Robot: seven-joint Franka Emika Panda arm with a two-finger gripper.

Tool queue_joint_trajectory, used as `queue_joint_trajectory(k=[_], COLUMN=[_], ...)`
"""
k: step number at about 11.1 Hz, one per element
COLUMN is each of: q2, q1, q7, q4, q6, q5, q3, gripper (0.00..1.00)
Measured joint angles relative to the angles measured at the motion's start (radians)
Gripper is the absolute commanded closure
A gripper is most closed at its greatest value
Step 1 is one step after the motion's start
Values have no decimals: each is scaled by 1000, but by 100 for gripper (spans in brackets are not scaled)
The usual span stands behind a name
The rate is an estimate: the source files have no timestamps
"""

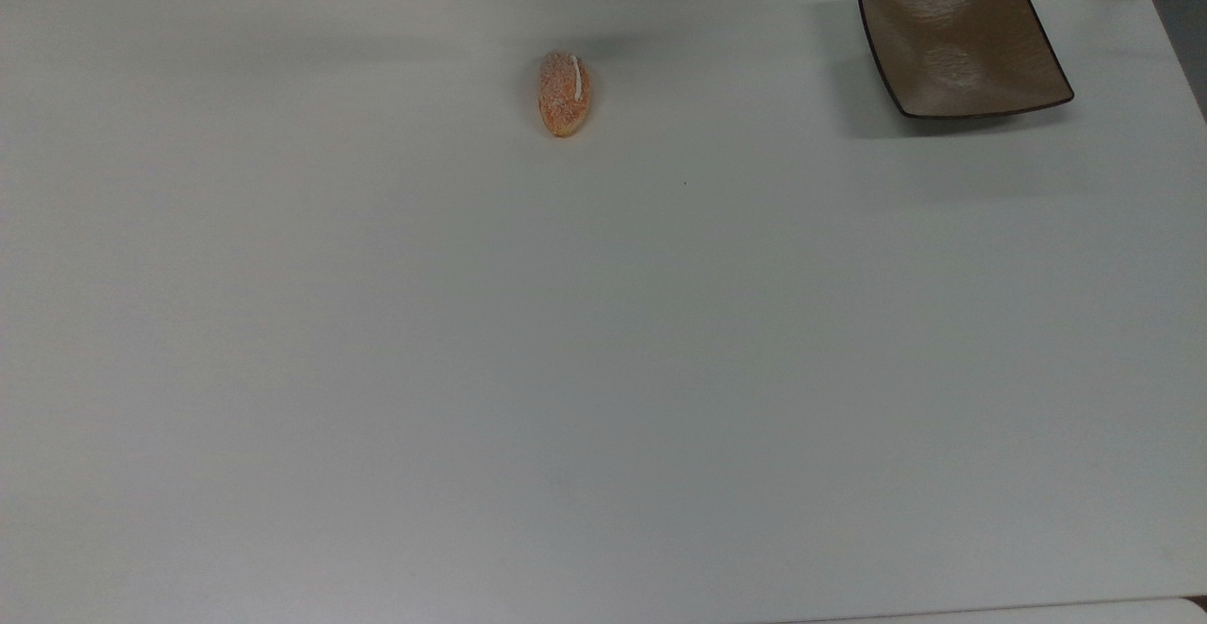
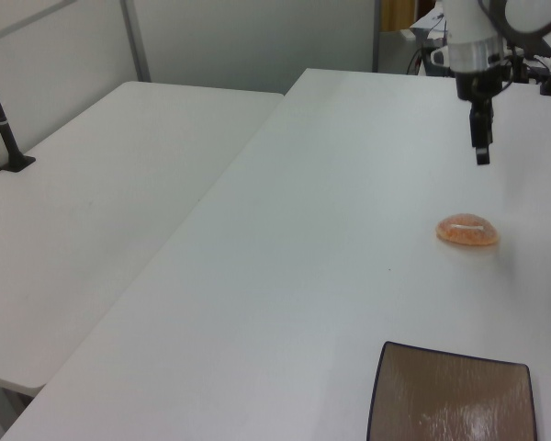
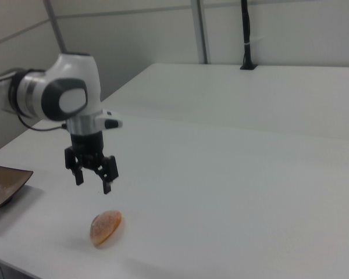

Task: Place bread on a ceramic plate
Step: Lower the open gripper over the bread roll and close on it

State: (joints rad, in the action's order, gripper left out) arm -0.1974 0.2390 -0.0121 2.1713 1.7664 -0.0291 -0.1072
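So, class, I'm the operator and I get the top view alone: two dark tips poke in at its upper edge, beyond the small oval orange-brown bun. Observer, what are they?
Observer: The fingertips of the black two-finger gripper on a white arm, spread open.
Operator: Is it touching anything?
Observer: No. In the right view it hangs empty, clear above the small oval orange-brown bun, which lies on the white table.
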Motion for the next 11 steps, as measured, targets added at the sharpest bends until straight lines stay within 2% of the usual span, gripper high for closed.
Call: queue_joint_trajectory(k=[3, 5, 8, 11], q2=[-9, -10, -8, 21], q1=[2, 6, 19, 21], q7=[-6, -10, -13, -15], q4=[159, 229, 303, 333], q6=[226, 322, 428, 511], q5=[-2, -2, -3, -3], q3=[0, 1, 7, 38], gripper=[0, 0, 0, 0])
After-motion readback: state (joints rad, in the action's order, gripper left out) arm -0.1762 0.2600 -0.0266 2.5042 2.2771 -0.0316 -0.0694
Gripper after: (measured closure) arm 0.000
